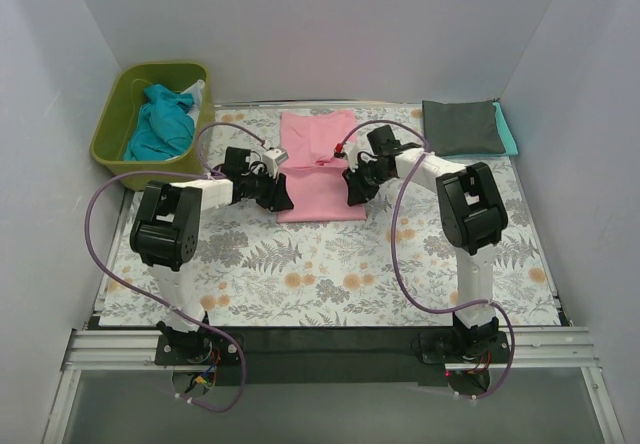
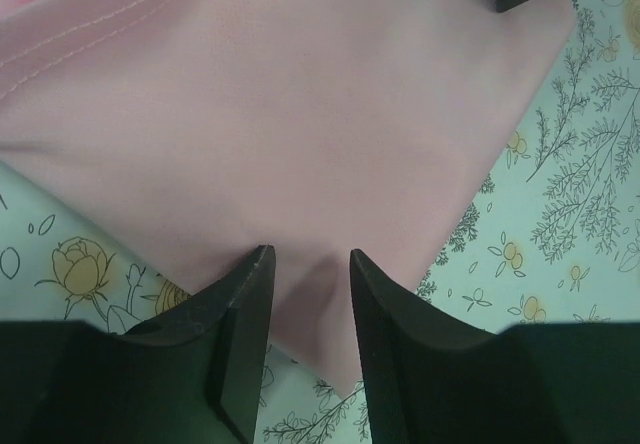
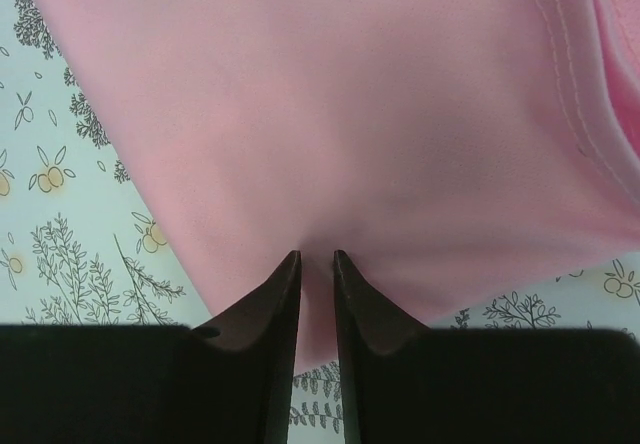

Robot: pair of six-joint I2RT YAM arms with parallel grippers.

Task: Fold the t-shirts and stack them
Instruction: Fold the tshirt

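Counter [image 1: 330, 274] first: it is covered edge to edge by a floral-printed cloth, with both arms reaching from the near edge toward its far half.

Midway between the left and right edges, a pink t-shirt [image 1: 318, 202] lies on the far half. It forms a tall rectangle running from near the far edge toward the centre, and it is creased and bunched across its middle.

At the far left corner, an olive-green tub [image 1: 112, 114] stands with crumpled teal t-shirts [image 1: 160, 129] inside.

At the far right corner, a folded dark grey t-shirt [image 1: 460, 126] lies flat. A strip of teal fabric [image 1: 511, 134] shows along its right side.

On the pink shirt's left edge, the left tool [image 2: 307, 256] sits close to the near corner. The fingers are set a narrow gap apart, and pink cloth fills the space between them. I cannot tell whether they are truly gripping it.

On the shirt's right edge, directly across, the right tool [image 3: 317, 256] has its fingers drawn almost together. The pink cloth lies unpinched beneath the tips, and the fabric puckers toward that spot.
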